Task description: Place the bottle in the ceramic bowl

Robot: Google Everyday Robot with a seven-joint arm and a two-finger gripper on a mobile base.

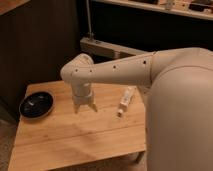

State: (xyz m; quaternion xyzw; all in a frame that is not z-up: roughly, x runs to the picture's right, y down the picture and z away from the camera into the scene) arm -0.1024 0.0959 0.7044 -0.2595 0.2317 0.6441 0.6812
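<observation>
The bottle (pixel 126 101) lies on its side on the right part of the wooden table (pixel 75 137), a slim cream-white thing with its narrower cap end towards the near edge and its body running away towards the far right. Nothing touches it. Just to its left, with a strip of bare wood between them, the gripper (pixel 85 106) hangs pointing straight down over the middle of the table. Its two fingers stand apart with nothing between them. The tips sit well above the wood, clear of it.

The ceramic bowl (pixel 36 105), round, shallow and glossy black, sits at the table's left edge, well apart from the bottle, with the gripper between the two. Faint light streaks show in its dark inside.

The pale robot arm (pixel 125 70) reaches in from the right, its bulky near section filling the right side of the view. Beyond the table stand dark panels and a light-coloured ledge (pixel 107 47).
</observation>
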